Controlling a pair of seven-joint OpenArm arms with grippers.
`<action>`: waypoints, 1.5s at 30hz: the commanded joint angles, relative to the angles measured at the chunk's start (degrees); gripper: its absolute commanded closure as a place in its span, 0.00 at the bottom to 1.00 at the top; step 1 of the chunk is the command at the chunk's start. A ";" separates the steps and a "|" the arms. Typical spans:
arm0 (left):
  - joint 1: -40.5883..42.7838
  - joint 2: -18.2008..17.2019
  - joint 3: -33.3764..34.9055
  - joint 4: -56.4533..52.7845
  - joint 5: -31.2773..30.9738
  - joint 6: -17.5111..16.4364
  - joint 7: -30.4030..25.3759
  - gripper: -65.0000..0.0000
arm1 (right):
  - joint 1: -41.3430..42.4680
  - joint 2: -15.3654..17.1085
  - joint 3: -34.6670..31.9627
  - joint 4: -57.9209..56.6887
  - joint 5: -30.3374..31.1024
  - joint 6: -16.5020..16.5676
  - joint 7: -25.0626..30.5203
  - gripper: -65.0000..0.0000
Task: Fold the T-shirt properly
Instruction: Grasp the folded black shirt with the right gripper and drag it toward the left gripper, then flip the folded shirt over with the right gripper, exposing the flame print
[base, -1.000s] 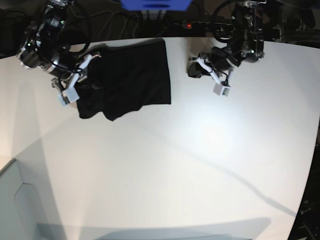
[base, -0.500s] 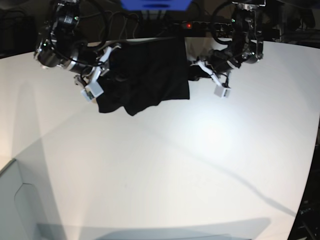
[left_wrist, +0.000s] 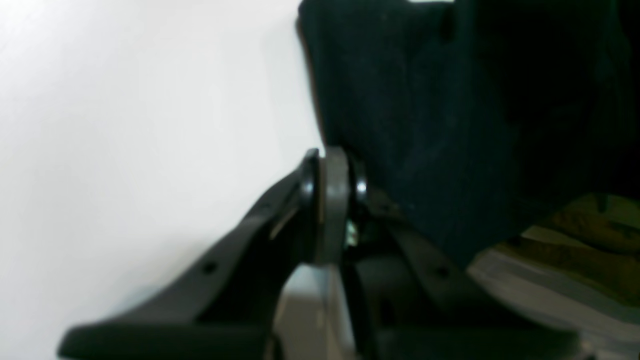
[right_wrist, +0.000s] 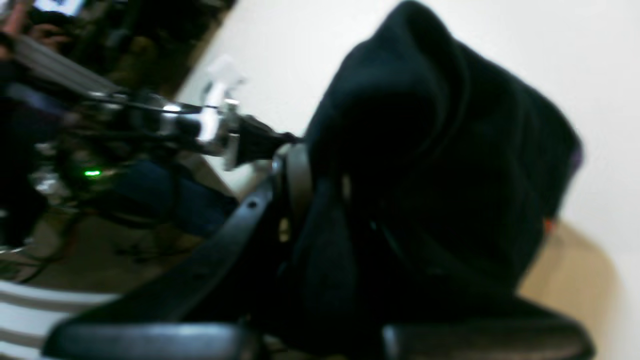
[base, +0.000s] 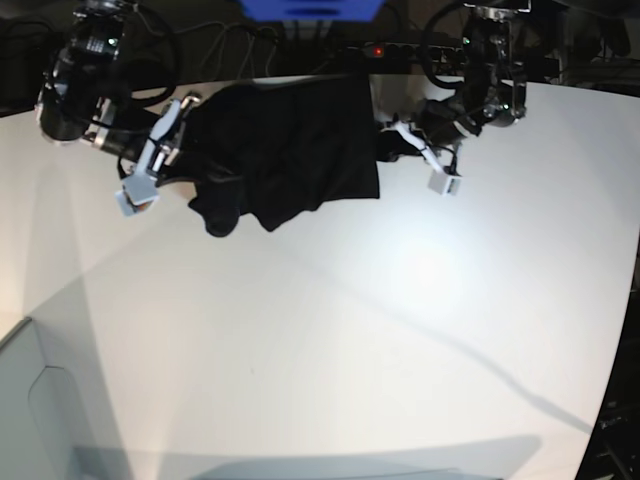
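Only the right pincer is closed on the T-shirt (base: 290, 150), at 9 o'clock; the left pincer (base: 392, 138) is shut beside it at 3. The cloth is being raised above the worktop (base: 330, 340).

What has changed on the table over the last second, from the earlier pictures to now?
The T-shirt slid across the table toward the left arm's side, then bunched up as the right gripper, shut on its edge, swung back the other way. The left gripper shifted only slightly and is now shut beside the shirt's opposite edge. The white table is unchanged.
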 joint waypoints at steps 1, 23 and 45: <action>0.40 -0.51 -0.06 -0.02 3.52 1.42 1.87 0.95 | -0.79 0.16 0.12 1.07 2.62 -0.23 1.13 1.00; 1.37 -0.51 0.02 0.60 3.43 1.42 1.87 0.95 | 2.38 -6.52 -15.00 0.45 -0.19 -13.28 1.92 1.00; 2.60 -0.77 -0.42 0.69 3.26 0.98 1.87 0.95 | 2.90 -8.01 -36.27 0.01 -43.45 -13.37 7.55 1.00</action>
